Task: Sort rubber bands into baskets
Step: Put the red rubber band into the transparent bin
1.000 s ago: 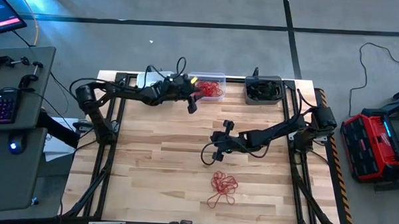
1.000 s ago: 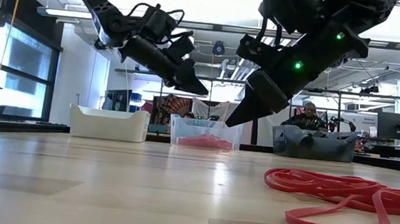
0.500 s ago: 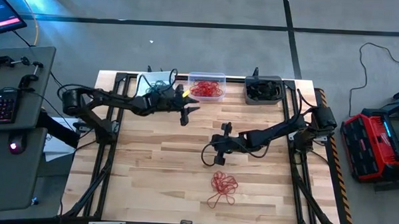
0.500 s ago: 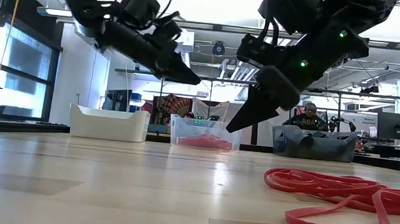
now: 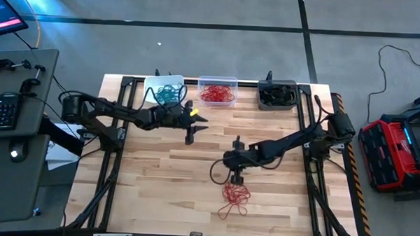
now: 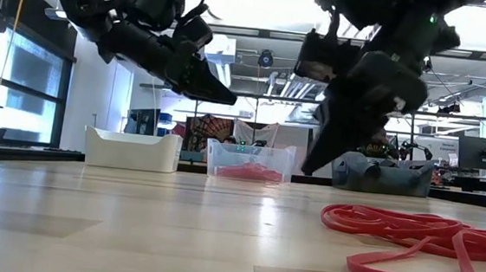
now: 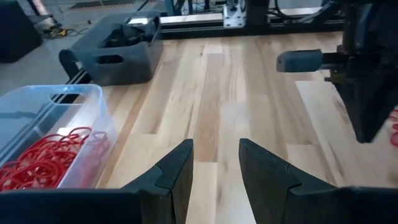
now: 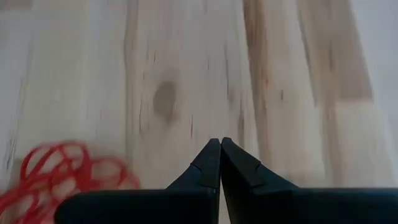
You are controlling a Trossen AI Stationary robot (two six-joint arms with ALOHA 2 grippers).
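A loose pile of red rubber bands (image 5: 235, 196) lies on the wooden table near its front middle. My right gripper (image 5: 232, 178) hangs shut just above the pile's far edge, tipped steeply down; its wrist view shows the shut tips (image 8: 220, 149) over bare wood with the red bands (image 8: 56, 174) beside them. My left gripper (image 5: 196, 126) is open and holds nothing, above the table in front of the baskets. The white basket (image 5: 164, 92) holds teal bands, the clear basket (image 5: 218, 92) red ones, the dark grey basket (image 5: 277, 94) dark ones.
The three baskets stand in a row along the table's far edge. In the left wrist view the clear basket (image 7: 50, 137) is close by, the dark grey basket (image 7: 118, 53) farther off, and my right arm (image 7: 367, 68) beyond. Bare wood lies between the baskets and the pile.
My left gripper has drawn back from over the clear basket toward the table's left and near side, staying open. My right gripper has tipped downward and swung toward the red pile, staying shut. The pile has not moved.
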